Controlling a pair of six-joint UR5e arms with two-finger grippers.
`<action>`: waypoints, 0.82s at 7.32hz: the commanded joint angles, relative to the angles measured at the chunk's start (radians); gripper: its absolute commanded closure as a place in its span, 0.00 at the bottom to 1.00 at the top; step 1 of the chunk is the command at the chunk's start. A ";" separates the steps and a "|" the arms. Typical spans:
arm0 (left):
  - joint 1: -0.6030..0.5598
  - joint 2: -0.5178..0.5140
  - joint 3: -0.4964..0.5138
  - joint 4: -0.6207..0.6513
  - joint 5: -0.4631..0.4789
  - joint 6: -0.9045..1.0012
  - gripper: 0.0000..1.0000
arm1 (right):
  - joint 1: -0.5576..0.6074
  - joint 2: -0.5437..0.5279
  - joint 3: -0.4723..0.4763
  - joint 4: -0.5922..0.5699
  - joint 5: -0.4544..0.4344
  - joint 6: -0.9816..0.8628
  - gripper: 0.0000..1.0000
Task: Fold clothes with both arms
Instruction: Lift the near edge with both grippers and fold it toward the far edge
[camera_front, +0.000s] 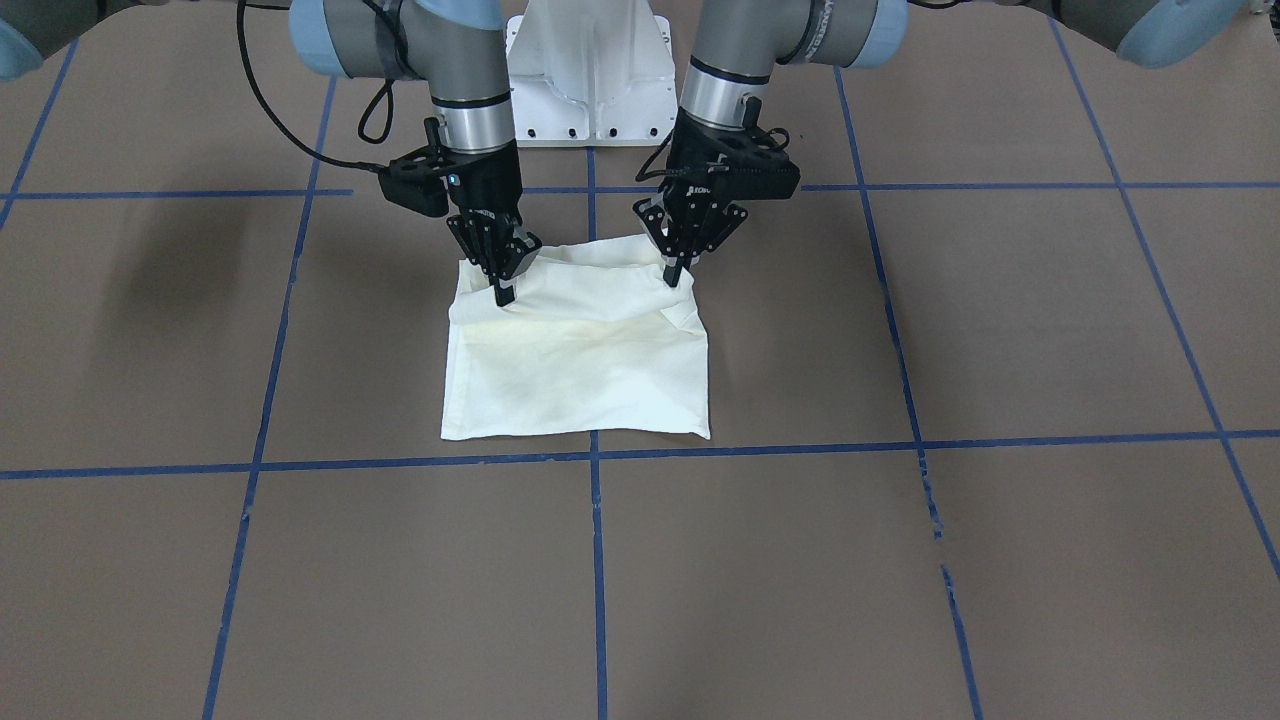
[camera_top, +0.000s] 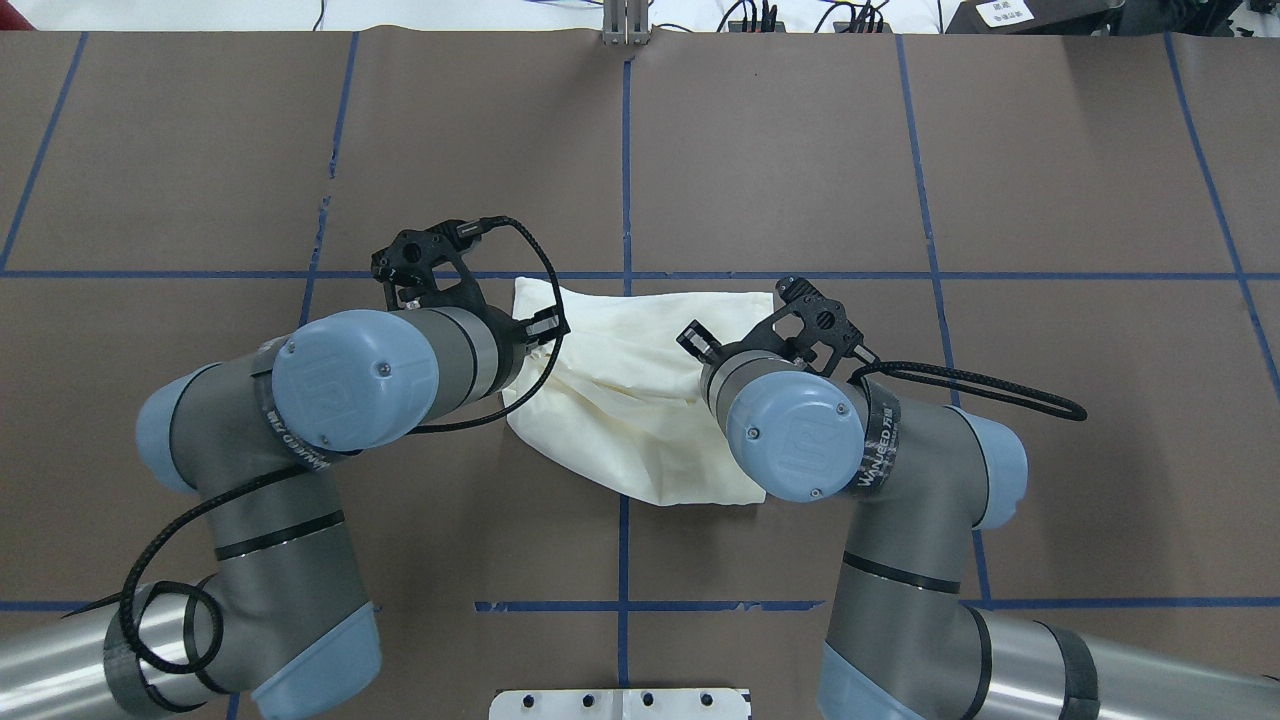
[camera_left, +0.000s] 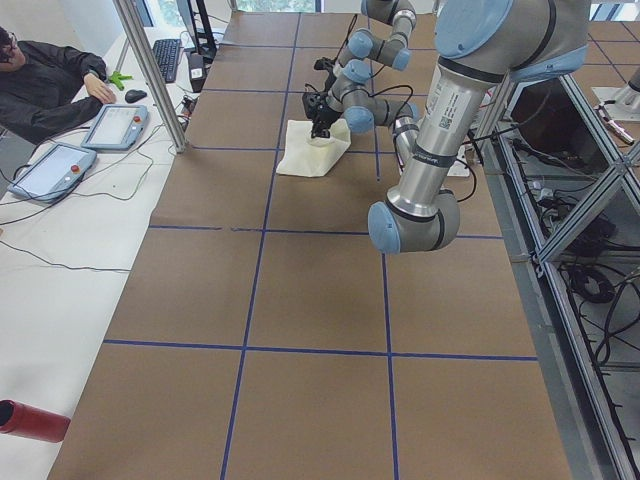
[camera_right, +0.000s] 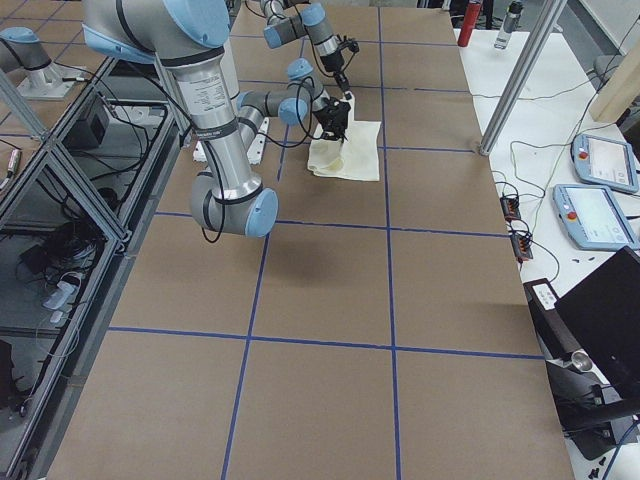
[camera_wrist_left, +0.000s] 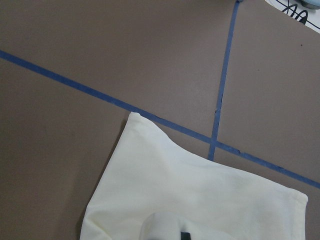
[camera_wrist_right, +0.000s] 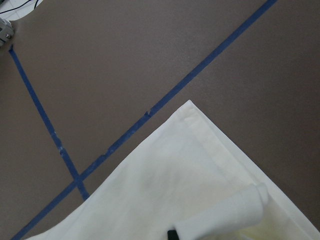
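Observation:
The clothes are one cream-white shirt (camera_front: 580, 360), folded into a rough rectangle on the brown table, with plain cloth facing up and no print showing. My left gripper (camera_front: 677, 276) is shut on the shirt's corner nearest the robot, on the front-facing view's right. The right gripper (camera_front: 503, 293) is shut on the other near-robot corner. Both corners are raised a little, so the cloth sags and creases between them. From overhead, the left arm (camera_top: 350, 375) and right arm (camera_top: 800, 425) flank the shirt (camera_top: 630, 400) and hide the pinched edge. Each wrist view shows lifted cloth (camera_wrist_left: 200, 200) (camera_wrist_right: 175, 195) rolled over a fingertip.
Blue tape lines (camera_front: 596, 455) divide the brown table into squares, one running along the shirt's far edge. The white pedestal base (camera_front: 590, 70) stands behind the grippers. A person (camera_left: 45, 85) sits at a side desk with tablets (camera_left: 55, 170) beyond the table.

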 joint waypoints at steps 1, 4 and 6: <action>-0.028 -0.030 0.143 -0.098 -0.002 0.055 1.00 | 0.041 0.078 -0.153 0.060 0.029 -0.031 1.00; -0.025 -0.038 0.189 -0.115 -0.003 0.067 1.00 | 0.047 0.102 -0.212 0.061 0.032 -0.034 1.00; -0.024 -0.043 0.202 -0.117 -0.003 0.067 1.00 | 0.058 0.102 -0.224 0.061 0.033 -0.051 1.00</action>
